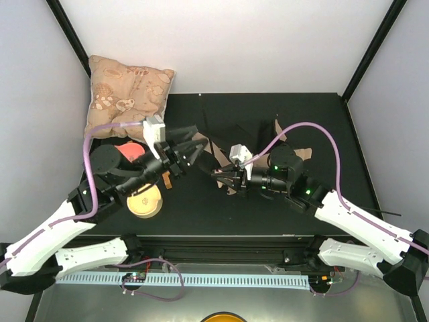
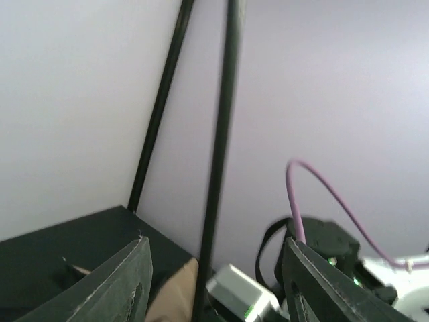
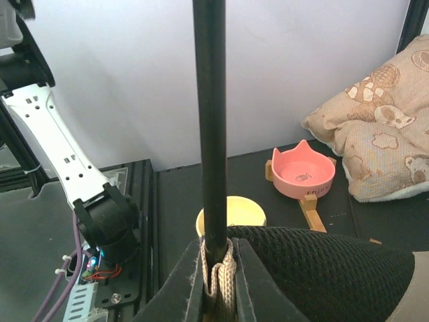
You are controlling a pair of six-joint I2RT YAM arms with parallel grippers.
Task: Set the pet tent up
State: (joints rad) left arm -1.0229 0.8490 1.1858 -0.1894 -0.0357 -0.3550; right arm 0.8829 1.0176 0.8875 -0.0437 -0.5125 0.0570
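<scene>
The pet tent (image 1: 216, 146) lies collapsed in the middle of the black table, tan canvas over black lining. In the right wrist view my right gripper (image 3: 218, 260) is shut on a thin black pole (image 3: 210, 134) and the beige woven loop (image 3: 221, 275) at its foot, with black mesh fabric (image 3: 322, 268) beside it. In the left wrist view my left gripper (image 2: 218, 272) is open, and a thin black pole (image 2: 218, 174) rises through the gap between its fingers (image 2: 127, 285) without touching them. Tan canvas (image 2: 173, 295) shows below. From above, both grippers (image 1: 192, 151) (image 1: 224, 178) face each other over the tent's left part.
A puffy beige patterned cushion (image 1: 127, 94) sits at the back left corner. A pink cat-eared bowl (image 1: 131, 151) on a wooden stand and a yellow bowl (image 1: 145, 201) stand under the left arm. White walls with black frame posts (image 1: 369, 50) enclose the table.
</scene>
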